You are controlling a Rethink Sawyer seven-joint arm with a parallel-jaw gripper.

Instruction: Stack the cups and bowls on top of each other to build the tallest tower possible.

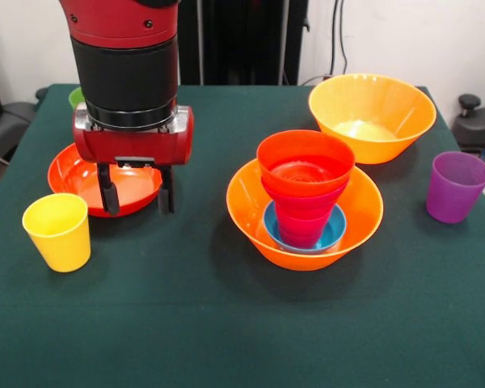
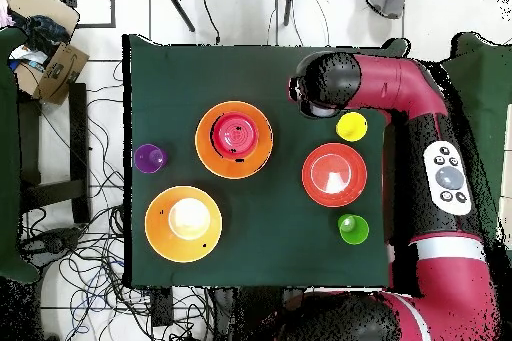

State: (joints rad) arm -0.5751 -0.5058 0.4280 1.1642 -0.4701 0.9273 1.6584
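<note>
The tower stands in a large orange bowl mid-table. A small blue bowl lies in it, pink and magenta pieces are nested in that, and a small red-orange bowl sits on top. The tower also shows in the overhead view. My gripper hangs open and empty above bare table, nearer the camera than the wide shallow red-orange bowl. The yellow cup stands left of it and nearer the camera. The green cup is mostly hidden behind the arm. The purple cup stands at the far right.
A second large orange bowl stands at the back right, holding nothing. Overhead, the arm's wrist covers the gripper, beside the yellow cup. The green cup and the shallow bowl lie close to the robot's side.
</note>
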